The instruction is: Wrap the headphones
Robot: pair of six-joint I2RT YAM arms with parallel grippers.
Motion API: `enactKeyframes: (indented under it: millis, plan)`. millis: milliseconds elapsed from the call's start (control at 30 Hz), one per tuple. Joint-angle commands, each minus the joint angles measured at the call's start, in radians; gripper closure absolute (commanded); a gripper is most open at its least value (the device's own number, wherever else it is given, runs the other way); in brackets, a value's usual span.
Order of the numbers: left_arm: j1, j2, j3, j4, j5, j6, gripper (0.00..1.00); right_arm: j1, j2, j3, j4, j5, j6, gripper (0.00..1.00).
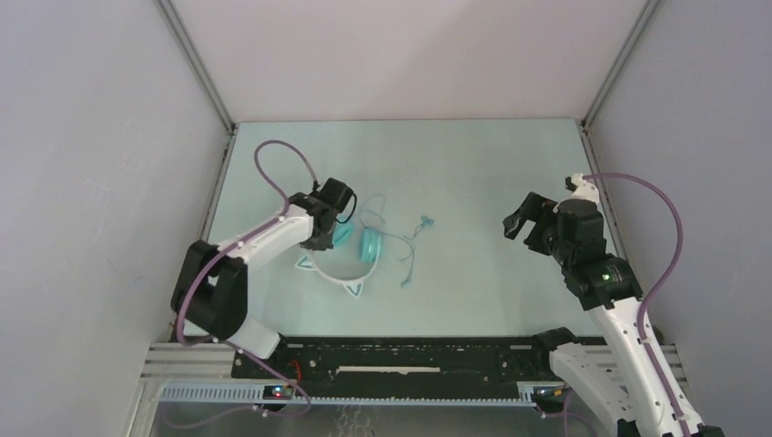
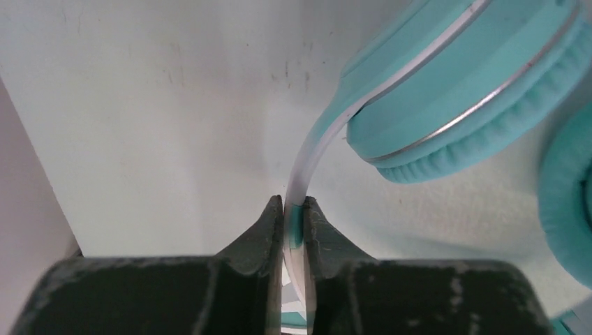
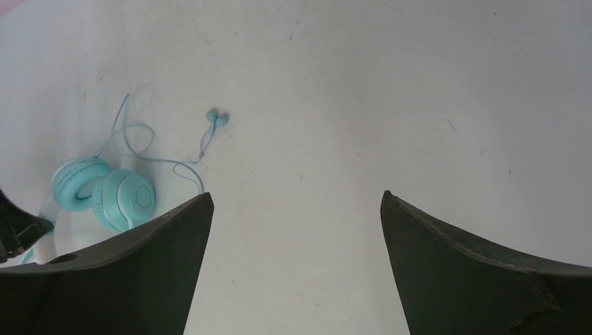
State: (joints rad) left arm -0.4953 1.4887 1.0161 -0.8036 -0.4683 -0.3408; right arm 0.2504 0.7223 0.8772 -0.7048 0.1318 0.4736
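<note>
Left wrist view, left hand (image 2: 293, 206) pinching headphones (image 2: 461, 77) by headband (image 2: 307, 157); right hand (image 3: 296, 195) spread

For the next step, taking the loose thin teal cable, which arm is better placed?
Probably the right. The left gripper is shut on the white plastic headband, steadying it. The right gripper is open and empty, and the thin teal cable lies loose on its side of the round teal ear cups.

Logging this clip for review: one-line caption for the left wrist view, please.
Left gripper shut on the white headband of the headphones, one teal ear cup just beyond.
</note>
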Motion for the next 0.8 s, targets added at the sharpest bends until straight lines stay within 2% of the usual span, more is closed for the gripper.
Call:
enactKeyframes:
  millis: [0,33,67,133,267,400,500,633,767]
  plan:
    - [0.042,0.058,0.104,0.002,-0.044,-0.042,0.6,0.006,-0.024,-0.001,0.012,0.009,-0.01,0.0]
    - [0.047,0.052,0.109,-0.003,-0.045,-0.044,0.34,0.006,-0.029,-0.002,0.006,0.013,-0.016,0.0]
    - [0.05,0.04,0.121,-0.015,-0.046,-0.05,0.18,0.006,-0.032,-0.004,0.002,0.014,-0.022,0.0]
    - [0.05,0.002,0.14,-0.048,-0.052,-0.076,0.05,0.004,-0.038,-0.008,0.002,0.013,-0.031,0.0]
    - [0.049,-0.121,0.125,-0.116,-0.067,-0.237,0.04,0.004,-0.031,-0.013,0.018,0.003,-0.036,0.0]
    - [0.047,-0.298,-0.024,-0.123,-0.041,-0.509,0.04,0.006,-0.008,-0.022,0.051,-0.022,-0.032,0.0]
    - [0.034,-0.381,-0.154,-0.099,-0.007,-0.689,0.09,0.007,0.013,-0.028,0.072,-0.041,-0.029,0.0]
    - [-0.015,-0.396,-0.258,-0.005,0.045,-0.84,0.1,0.009,0.035,-0.034,0.092,-0.058,-0.028,0.0]
    - [-0.089,-0.312,-0.259,0.01,0.012,-0.956,0.09,0.01,0.037,-0.035,0.095,-0.058,-0.027,0.0]
